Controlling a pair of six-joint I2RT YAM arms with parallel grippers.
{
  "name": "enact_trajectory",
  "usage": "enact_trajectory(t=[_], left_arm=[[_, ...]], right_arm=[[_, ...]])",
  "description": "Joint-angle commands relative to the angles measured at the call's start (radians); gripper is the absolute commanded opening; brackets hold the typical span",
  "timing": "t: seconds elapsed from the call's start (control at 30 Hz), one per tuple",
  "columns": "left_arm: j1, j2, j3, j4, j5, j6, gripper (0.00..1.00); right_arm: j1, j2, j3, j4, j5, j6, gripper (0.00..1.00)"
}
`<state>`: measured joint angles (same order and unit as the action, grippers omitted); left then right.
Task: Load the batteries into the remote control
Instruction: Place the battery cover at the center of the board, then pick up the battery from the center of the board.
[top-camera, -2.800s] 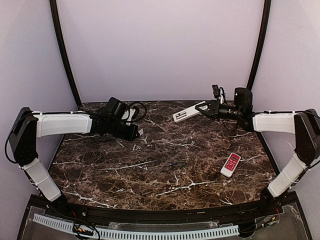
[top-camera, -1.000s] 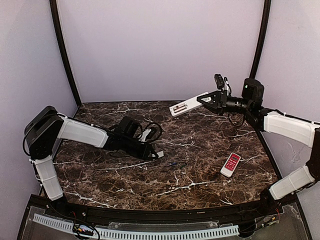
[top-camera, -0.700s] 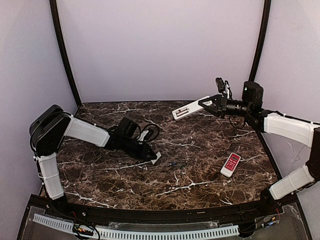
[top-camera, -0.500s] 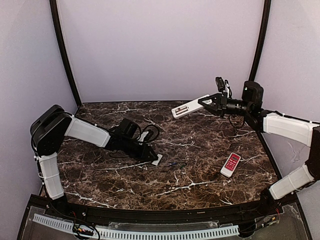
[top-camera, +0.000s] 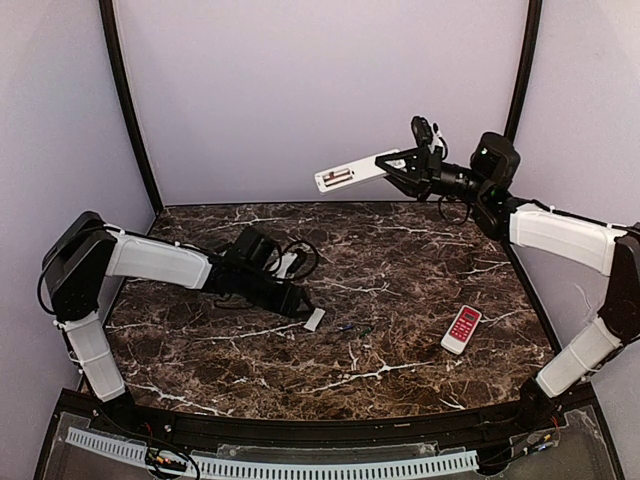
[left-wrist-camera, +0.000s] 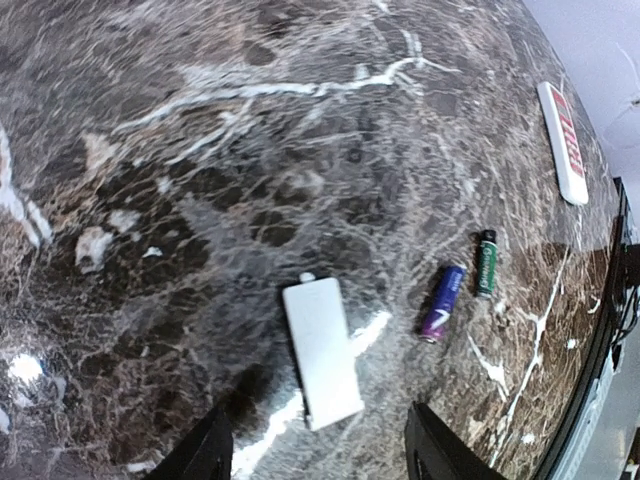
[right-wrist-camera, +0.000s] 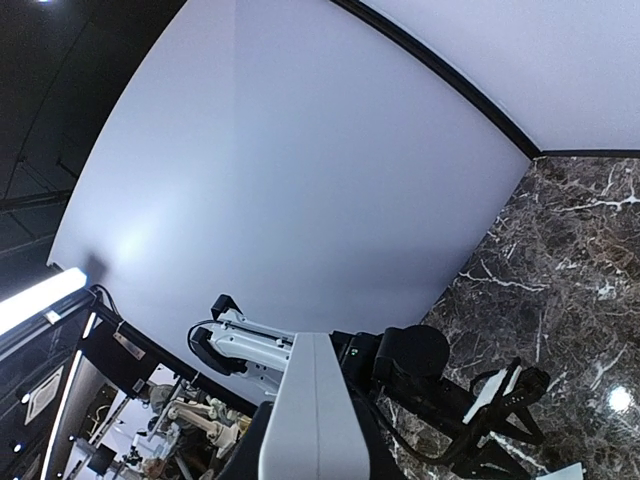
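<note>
The right gripper (top-camera: 392, 163) is clamped on one end of the remote control (top-camera: 350, 174) and holds it high above the back edge of the tabletop (top-camera: 400, 270), its long axis running out to the left. The left gripper (top-camera: 298, 303) sits low over the left middle of the tabletop. Its fingers are spread apart and hold nothing. A small white cover (left-wrist-camera: 322, 352) lies flat on the marble between and just ahead of them.

The blue battery (left-wrist-camera: 442, 302) and the dark green battery (left-wrist-camera: 486, 263) lie side by side near the middle of the tabletop, close together but apart. From the left wrist they sit ahead and off to the right, beyond the cover. Their long axes run nearly parallel to each other and roughly in line with the reach of the fingers, so the jaws would probably close across the narrow width. The left arm is much the nearer. A red-and-white remote (top-camera: 461, 329) lies toward the right edge.
</note>
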<state>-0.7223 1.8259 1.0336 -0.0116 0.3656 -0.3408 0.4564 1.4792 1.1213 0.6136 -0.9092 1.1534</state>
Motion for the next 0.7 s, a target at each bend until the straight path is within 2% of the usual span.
enact_trajectory(t=[0.0, 0.17, 0.43, 0.67], left_arm=[[-0.066, -0.081, 0.058, -0.09, -0.055, 0.123, 0.59], [-0.112, -0.031, 0.132, -0.157, -0.068, 0.218, 0.55], [-0.145, 0.066, 0.275, -0.293, -0.139, 0.329, 0.42], [-0.162, 0.125, 0.342, -0.358, -0.189, 0.403, 0.39]], right_arm=[[0.014, 0.012, 0.019, 0.126, -0.02, 0.086, 0.0], [0.013, -0.013, 0.046, 0.046, -0.019, 0.037, 0.0], [0.001, -0.035, 0.051, -0.018, -0.024, 0.008, 0.0], [-0.036, -0.076, 0.003, -0.07, -0.021, -0.063, 0.0]])
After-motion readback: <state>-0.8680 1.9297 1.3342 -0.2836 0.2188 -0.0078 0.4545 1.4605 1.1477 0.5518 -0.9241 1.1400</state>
